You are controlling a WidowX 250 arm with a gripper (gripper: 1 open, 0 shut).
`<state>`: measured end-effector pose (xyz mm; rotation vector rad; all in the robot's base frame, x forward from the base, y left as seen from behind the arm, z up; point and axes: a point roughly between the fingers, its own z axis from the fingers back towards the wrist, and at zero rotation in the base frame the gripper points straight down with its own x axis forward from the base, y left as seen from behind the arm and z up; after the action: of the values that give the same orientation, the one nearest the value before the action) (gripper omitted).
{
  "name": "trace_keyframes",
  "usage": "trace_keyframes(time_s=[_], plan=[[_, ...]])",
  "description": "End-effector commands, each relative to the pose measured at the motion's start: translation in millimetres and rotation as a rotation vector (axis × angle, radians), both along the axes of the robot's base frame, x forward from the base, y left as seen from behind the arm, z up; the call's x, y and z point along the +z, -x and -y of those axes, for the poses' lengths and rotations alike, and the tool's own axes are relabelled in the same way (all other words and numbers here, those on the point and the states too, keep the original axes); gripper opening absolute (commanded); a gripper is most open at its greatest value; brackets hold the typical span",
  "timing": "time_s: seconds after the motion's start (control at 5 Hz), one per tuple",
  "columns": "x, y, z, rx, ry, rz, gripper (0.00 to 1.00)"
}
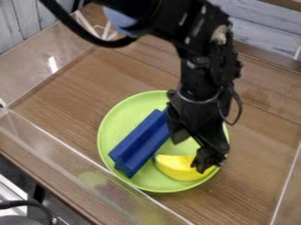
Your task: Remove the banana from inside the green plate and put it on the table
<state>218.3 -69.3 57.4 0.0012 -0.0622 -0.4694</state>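
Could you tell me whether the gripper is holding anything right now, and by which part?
Nothing is held: the gripper has its jaws open just above the banana.

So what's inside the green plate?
Inside the green plate lie a dark blue block and a yellow banana. The open gripper hangs over the banana and covers part of it, so its far end is hidden.

Dark blue ridged block, lying tilted, 1 end raised. Clear acrylic walls on all sides. Beyond the far wall, a yellow-labelled container, mostly hidden.
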Motion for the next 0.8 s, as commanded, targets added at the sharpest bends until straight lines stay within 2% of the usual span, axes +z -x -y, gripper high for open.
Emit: trace_keyframes(time_s=[0.0, 0.2, 0.4, 0.6], plan=[[-5.6, -2.2, 3.1, -0.021, 0.019, 0.025, 1.00], [-11.7, -2.2, 3.2, -0.025, 0.025, 0.029, 1.00], [-14.1, -1.7, 3.1, -0.025, 0.029, 0.034, 0.00], [-11.0, -1.4, 2.8, -0.025, 0.024, 0.036, 0.00]])
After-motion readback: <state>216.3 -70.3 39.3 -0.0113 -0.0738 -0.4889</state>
